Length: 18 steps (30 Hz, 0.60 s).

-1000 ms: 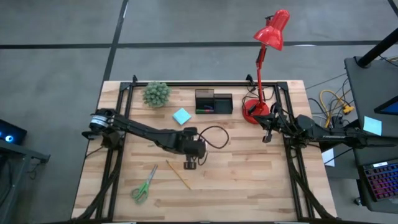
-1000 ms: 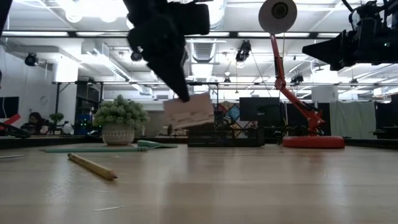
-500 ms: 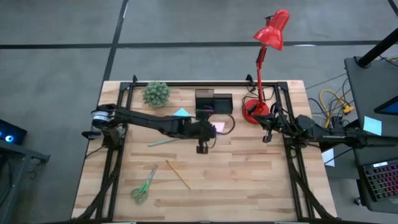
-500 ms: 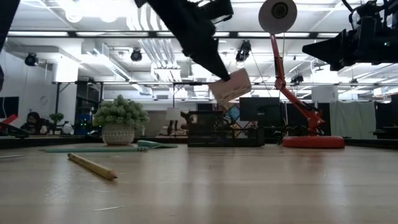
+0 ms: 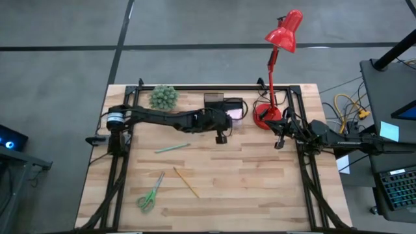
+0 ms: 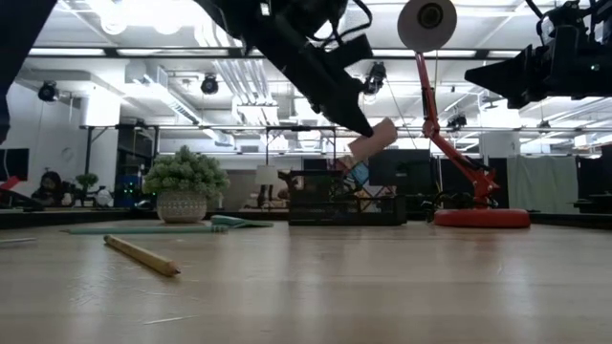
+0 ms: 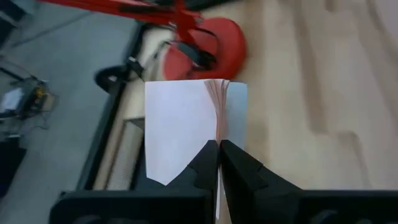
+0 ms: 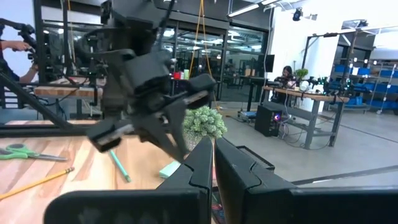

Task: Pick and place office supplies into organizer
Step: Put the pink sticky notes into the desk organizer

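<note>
High view: my left end effector is stretched across the worktop to the organizer, with a pink sticky-note pad at its tip, just beside or over the organizer's near edge; I cannot tell which. The teal pen, yellow pencil and green-handled scissors lie well apart on the open wood. My right end effector waits by the red lamp base, fingers shut on nothing. Low view: the pad hangs tilted in the air above the organizer, clear of the worktop; the potted plant stands to one side and the pencil lies in front. Left wrist view: the left end effector is clamped on the pad by one edge, the lamp base beyond it. Right wrist view: my right fingers meet, empty, facing the left arm and the plant. I judge the step in hand to be carrying the pad to its compartment; the next move calls for centring it over an opening, lowering, then releasing.
</note>
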{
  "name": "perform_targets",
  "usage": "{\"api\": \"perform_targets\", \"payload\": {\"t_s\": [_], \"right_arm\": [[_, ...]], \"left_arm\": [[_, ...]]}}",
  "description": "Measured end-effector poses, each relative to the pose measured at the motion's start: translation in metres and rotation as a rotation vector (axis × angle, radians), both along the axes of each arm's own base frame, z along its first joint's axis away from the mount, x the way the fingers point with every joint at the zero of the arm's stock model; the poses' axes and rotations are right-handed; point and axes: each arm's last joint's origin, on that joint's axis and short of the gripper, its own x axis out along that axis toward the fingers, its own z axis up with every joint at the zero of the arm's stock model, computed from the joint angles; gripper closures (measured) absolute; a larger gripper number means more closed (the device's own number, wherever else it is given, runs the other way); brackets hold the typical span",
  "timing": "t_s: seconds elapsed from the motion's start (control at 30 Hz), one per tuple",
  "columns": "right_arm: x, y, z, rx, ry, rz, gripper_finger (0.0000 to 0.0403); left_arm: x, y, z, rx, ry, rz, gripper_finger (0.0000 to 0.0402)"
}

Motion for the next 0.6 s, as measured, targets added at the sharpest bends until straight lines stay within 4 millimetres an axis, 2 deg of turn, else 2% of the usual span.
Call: {"api": "perform_targets", "payload": {"t_s": [0.3,0.6], "right_arm": [[0.0,0.0,0.0,0.007,-0.003,0.001,0.0394],[0.0,0.0,0.0,0.007,-0.004,0.001,0.0394]], "left_arm": [[0.022,0.032,-0.016,0.044,-0.002,0.089,0.0401],[0.036,0.051,-0.031,0.117,0.063,0.147,0.0401]]}}
